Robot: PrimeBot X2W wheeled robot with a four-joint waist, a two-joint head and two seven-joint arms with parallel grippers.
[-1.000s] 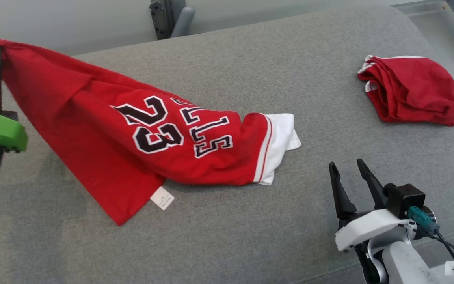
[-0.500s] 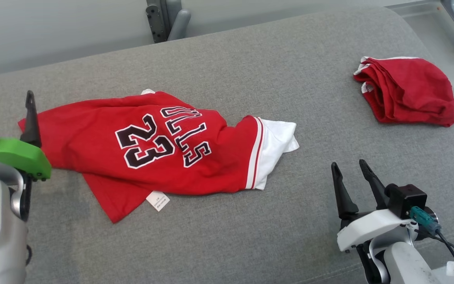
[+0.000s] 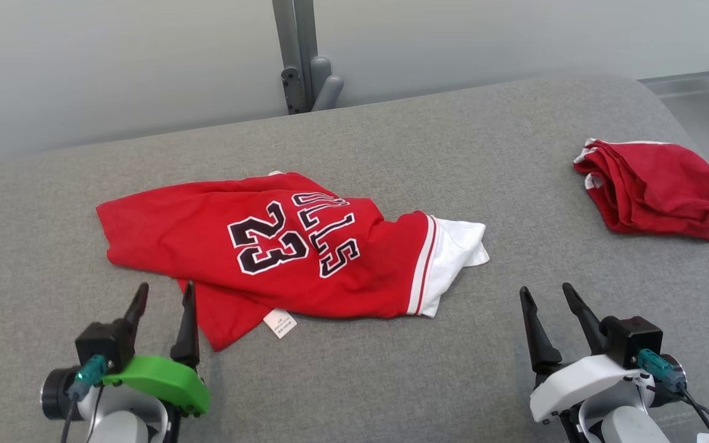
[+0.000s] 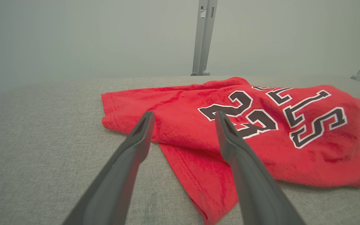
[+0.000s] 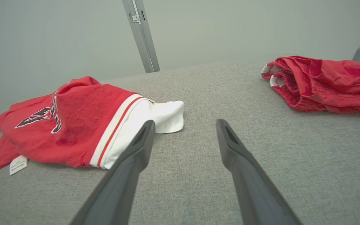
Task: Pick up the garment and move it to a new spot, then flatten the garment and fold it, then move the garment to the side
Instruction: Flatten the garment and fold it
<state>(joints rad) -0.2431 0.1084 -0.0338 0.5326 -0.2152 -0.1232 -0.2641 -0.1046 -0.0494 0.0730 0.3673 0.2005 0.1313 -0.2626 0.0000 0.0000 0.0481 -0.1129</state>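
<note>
A red jersey (image 3: 280,252) with a black "23" and a white sleeve lies crumpled on the grey cushion (image 3: 354,369), a white label poking out at its near edge. My left gripper (image 3: 165,294) stands open just in front of the jersey's near left corner, touching nothing. In the left wrist view the jersey (image 4: 245,125) spreads beyond the open left gripper (image 4: 182,118). My right gripper (image 3: 545,293) is open at the lower right, apart from the white sleeve (image 5: 155,117); in its own view the right gripper (image 5: 183,125) points at bare cushion.
A second red garment (image 3: 653,191), bunched up, lies at the cushion's far right; it also shows as a red bundle (image 5: 323,82) in the right wrist view. A grey metal post (image 3: 299,55) rises behind the cushion against a pale wall.
The left gripper let go of the jersey's corner, which dropped flat onto the cushion, and the arm came down and back to the lower left. The camera has shifted too.
</note>
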